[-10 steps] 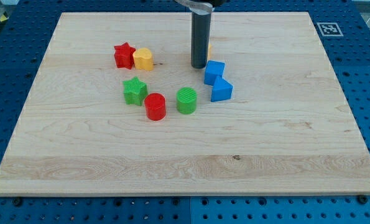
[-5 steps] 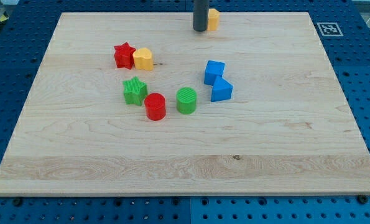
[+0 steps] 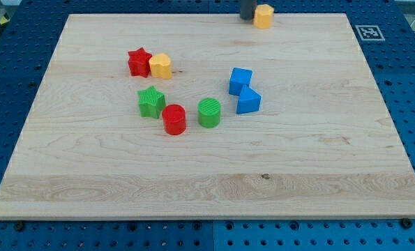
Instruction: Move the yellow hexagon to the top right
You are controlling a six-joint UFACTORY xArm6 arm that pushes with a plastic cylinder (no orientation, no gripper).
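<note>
The yellow hexagon (image 3: 263,15) sits at the top edge of the wooden board (image 3: 207,167), right of centre. My tip (image 3: 247,17) is at the view's top, touching the hexagon's left side; only the rod's lowest part shows. A second yellow block (image 3: 160,66) sits at the upper left, touching a red star (image 3: 139,61).
A green star (image 3: 151,102), a red cylinder (image 3: 174,119) and a green cylinder (image 3: 209,112) form an arc at the board's centre. Two blue blocks (image 3: 240,81) (image 3: 248,101) touch each other right of them. A marker tag (image 3: 367,31) is at the top right corner.
My tip moved up and to the right along the top edge, pushing the yellow hexagon rightward with it. The other blocks have not moved.
</note>
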